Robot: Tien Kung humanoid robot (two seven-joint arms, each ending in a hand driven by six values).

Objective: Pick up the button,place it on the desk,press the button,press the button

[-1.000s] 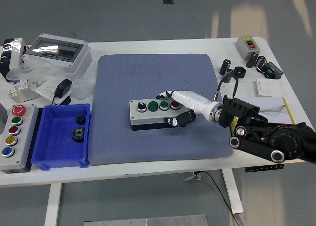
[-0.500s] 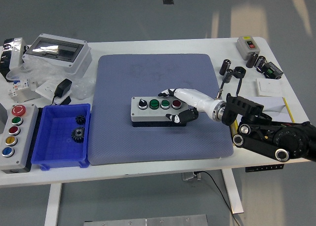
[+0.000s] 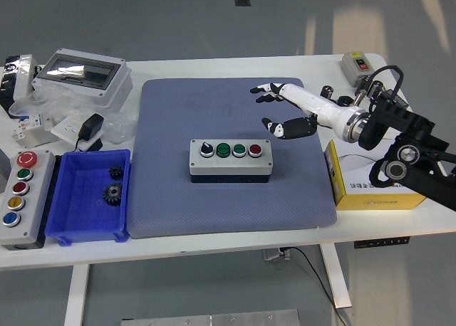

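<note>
White hand [image 3: 285, 109], black fingertips, black arm.

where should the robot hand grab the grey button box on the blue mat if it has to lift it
Grip the button box across its long front and back walls, coming down from above at its right end. It lies flat with buttons facing up, so the side walls are the free surfaces, and the open right robot hand hovers nearest that end.

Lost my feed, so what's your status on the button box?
Right hand open, raised clear, up and right of the button box. Box flat on blue mat, untouched. Left hand out of view. Nothing in the way.
</note>
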